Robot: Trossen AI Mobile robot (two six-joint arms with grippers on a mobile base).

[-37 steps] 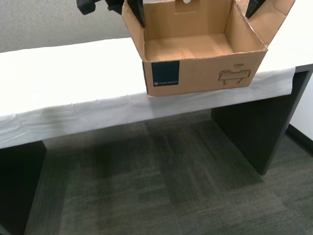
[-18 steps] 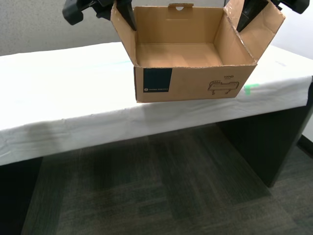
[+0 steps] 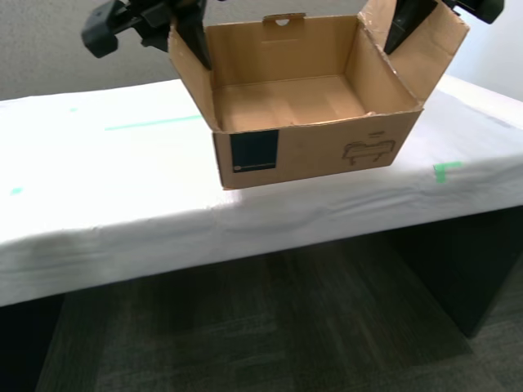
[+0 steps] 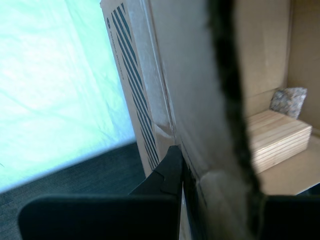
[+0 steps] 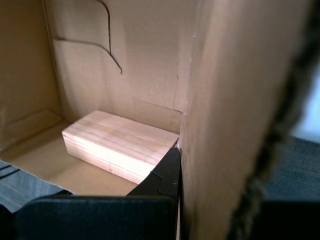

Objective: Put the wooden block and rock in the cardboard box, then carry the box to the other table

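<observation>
Both end effectors pinch cardboard box walls, hiding fingertips.

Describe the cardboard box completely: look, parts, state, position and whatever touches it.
The cardboard box is brown corrugated board, open at the top, with a handle cut-out in its back wall and a dark blue square label and small line drawing on its front. Its two side flaps stand up; my first gripper and my second gripper each clamp one. It sits over the near edge of the other table, upright or nearly so; contact is unclear. Inside lie the wooden block and the rock.
</observation>
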